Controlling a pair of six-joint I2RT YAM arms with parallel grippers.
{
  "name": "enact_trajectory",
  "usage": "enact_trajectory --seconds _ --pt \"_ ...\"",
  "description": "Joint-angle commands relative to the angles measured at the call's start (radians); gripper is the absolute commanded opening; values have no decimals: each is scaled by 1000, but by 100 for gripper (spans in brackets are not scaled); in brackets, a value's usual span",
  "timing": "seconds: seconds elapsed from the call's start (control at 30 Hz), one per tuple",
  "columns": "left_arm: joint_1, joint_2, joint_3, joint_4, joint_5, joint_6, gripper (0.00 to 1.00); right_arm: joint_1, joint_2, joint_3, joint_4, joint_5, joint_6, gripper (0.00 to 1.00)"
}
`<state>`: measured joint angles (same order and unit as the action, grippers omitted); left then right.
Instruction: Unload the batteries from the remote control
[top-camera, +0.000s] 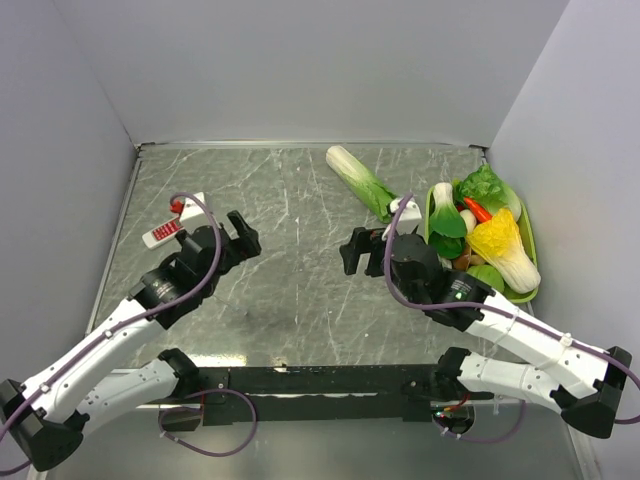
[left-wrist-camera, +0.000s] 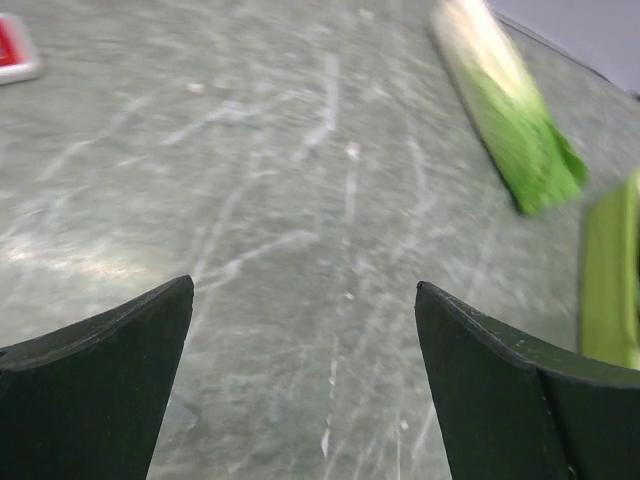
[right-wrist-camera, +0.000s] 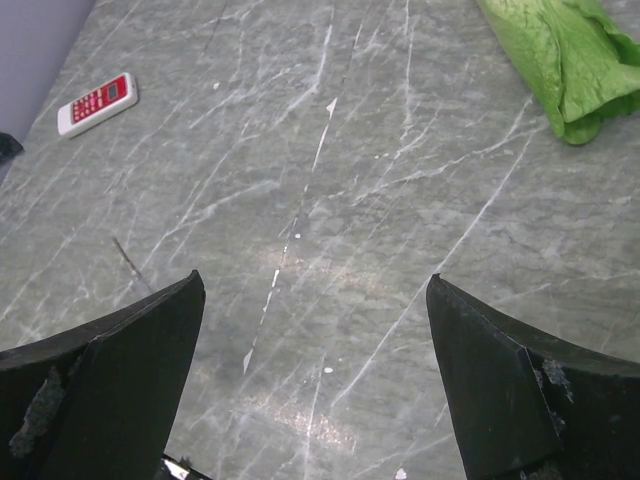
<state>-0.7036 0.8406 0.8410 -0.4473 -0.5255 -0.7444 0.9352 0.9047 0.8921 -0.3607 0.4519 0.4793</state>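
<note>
The remote control (top-camera: 164, 233) is a small white slab with red markings, lying on the table at the far left. It also shows in the right wrist view (right-wrist-camera: 97, 103), and its corner shows in the left wrist view (left-wrist-camera: 14, 52). The tiny red piece (top-camera: 176, 207) and small white square piece (top-camera: 192, 201) that show just beyond it are part of my left arm. My left gripper (top-camera: 246, 233) (left-wrist-camera: 303, 288) is open and empty, to the right of the remote. My right gripper (top-camera: 348, 250) (right-wrist-camera: 315, 280) is open and empty, at mid-table.
A long green-and-white vegetable (top-camera: 360, 180) (left-wrist-camera: 510, 110) (right-wrist-camera: 565, 55) lies at the back centre. A green tray (top-camera: 531, 240) at the right holds several vegetables and a red chili pepper (top-camera: 477, 210). Grey walls enclose the table on three sides.
</note>
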Motion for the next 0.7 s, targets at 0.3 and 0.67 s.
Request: enact_trajectory --seconds 0.3,0.67 --pt "323 215 130 -303 -114 -268 97 1 -23 -47 37 11 24 100" --pt "803 622 479 -222 -88 -103 99 1 -39 -79 51 -117 -54 100"
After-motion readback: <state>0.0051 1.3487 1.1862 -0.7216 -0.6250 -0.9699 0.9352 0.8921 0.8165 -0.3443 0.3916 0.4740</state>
